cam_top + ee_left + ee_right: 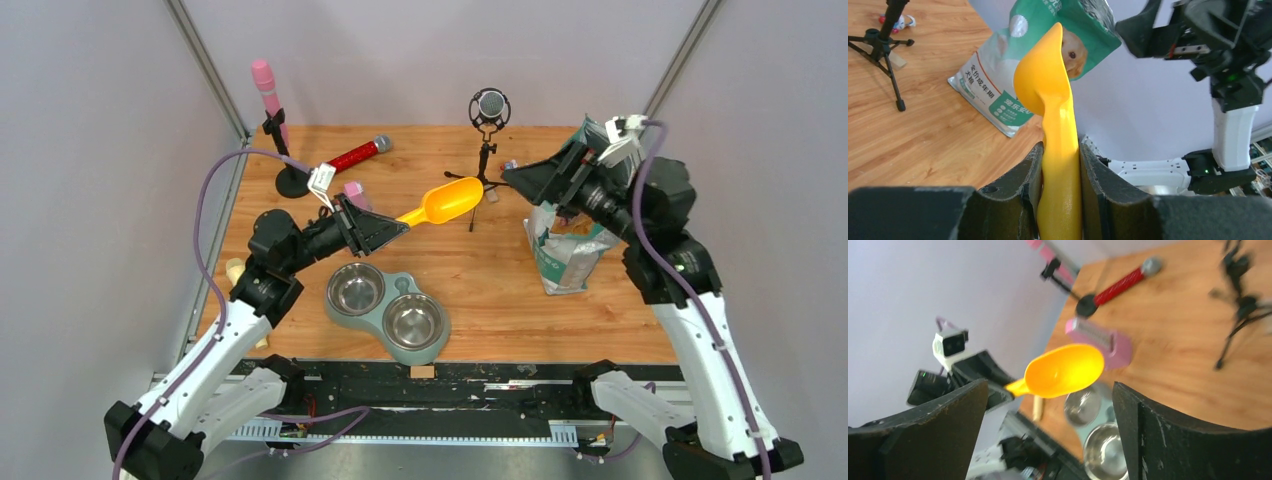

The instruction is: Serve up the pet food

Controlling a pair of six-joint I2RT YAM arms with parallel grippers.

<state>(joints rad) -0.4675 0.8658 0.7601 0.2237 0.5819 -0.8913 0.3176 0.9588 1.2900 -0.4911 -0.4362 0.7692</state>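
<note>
The pet food cannot be made out for certain. It is judged to be inside the teal-and-silver bag (565,255), which stands at the right of the surface (480,290). A brownish patch at the bag mouth may be kibble.

Dry pellets are likely to be light, loose and free-rolling, and to spill at any tilt. Do not grip them directly; lift them with the yellow scoop (452,202). The scoop looks rigid and smooth, so take it by the handle. The bag looks soft and liable to crumple or tip, so steady it at the top edge.

The left hand (1060,160) is clamped on the scoop handle, with the empty bowl held in the air between the arms. The right hand (1049,384) has its fingers wide apart with nothing between them, beside the bag top.

The twin steel dish (398,280) lies near the left arm and appears empty.

Hidden or unclear:
- The bag's fill level cannot be seen.
- In the top view the right arm covers part of the bag mouth.
- The right wrist view is blurred.
</note>
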